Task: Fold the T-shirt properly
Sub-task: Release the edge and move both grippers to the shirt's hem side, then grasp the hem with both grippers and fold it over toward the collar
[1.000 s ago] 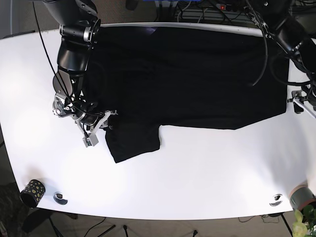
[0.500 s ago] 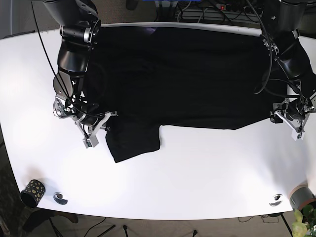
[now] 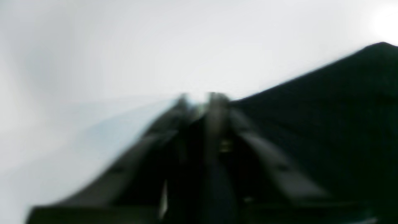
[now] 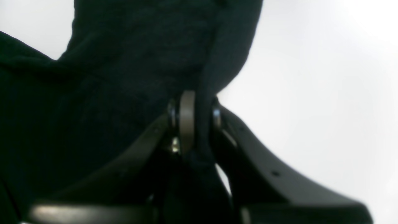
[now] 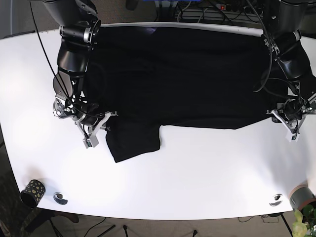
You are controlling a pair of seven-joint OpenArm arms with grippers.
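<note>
The right tool is clamped on a fold of the black T-shirt: in the right wrist view a roll of dark cloth runs down between its two fingers, and in the base view that tool sits at the near-left of the garment, just where the sleeve meets the body. The left tool rests at the shirt's near-right hem corner; its wrist view is too blurred to tell whether it has closed on cloth or merely sits beside the edge. The shirt lies spread flat across the back half of the white tabletop, with one sleeve hanging toward the near side. The chief risk, as a judgement, is an uneven lift: if the left tool has no real hold, a pull from the right side alone would drag and twist the cloth rather than fold it. The right tool's bite looks like a narrow bunched pinch, which could slip free or gather several layers and leave a crooked crease. The loose sleeve might also trail under the fold. A small cup at the near corner stands well apart and seems out of harm's way.
</note>
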